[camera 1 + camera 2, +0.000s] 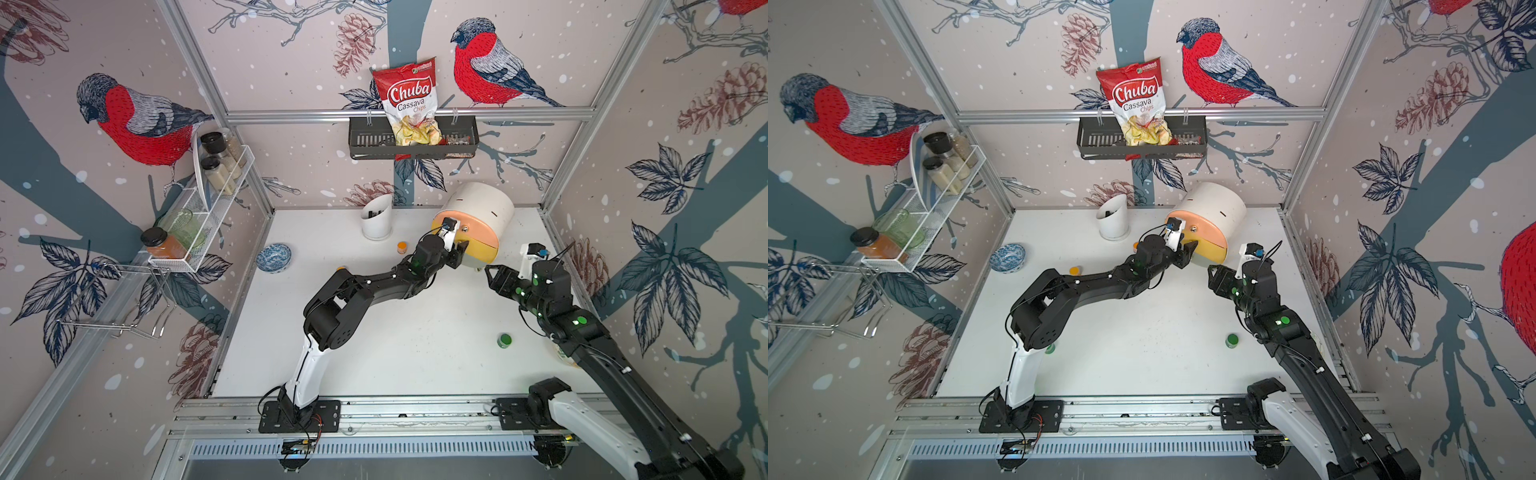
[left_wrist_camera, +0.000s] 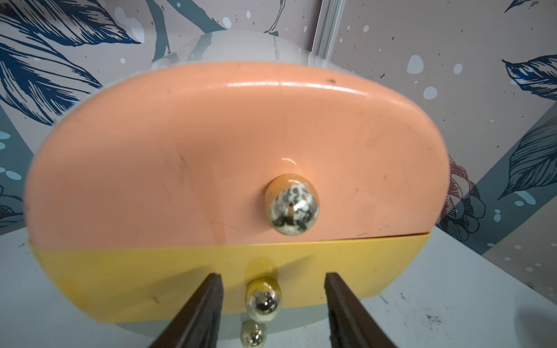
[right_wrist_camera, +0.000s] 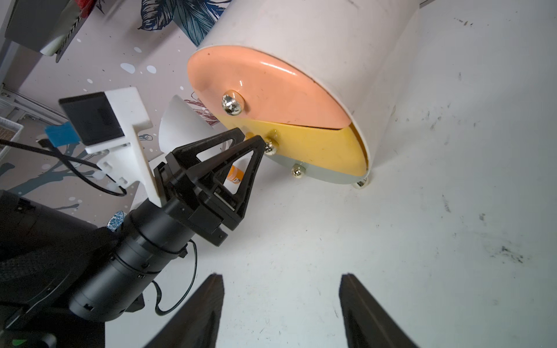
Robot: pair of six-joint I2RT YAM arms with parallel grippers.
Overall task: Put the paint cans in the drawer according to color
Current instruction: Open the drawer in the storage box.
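rail [image 1: 415, 409] edges scuffed table [image 1: 415, 332], bird-papered walls [image 1: 291, 62] — left pincer [image 2: 273, 274] parted astride knob [image 2: 263, 301], right pincer [image 3: 281, 274] parted, empty

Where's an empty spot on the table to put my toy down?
The middle of the table, between the left arm and the green can, is bare. The back is crowded: the bowl, cup, orange can, drawer chest, left gripper and right gripper bunch there.
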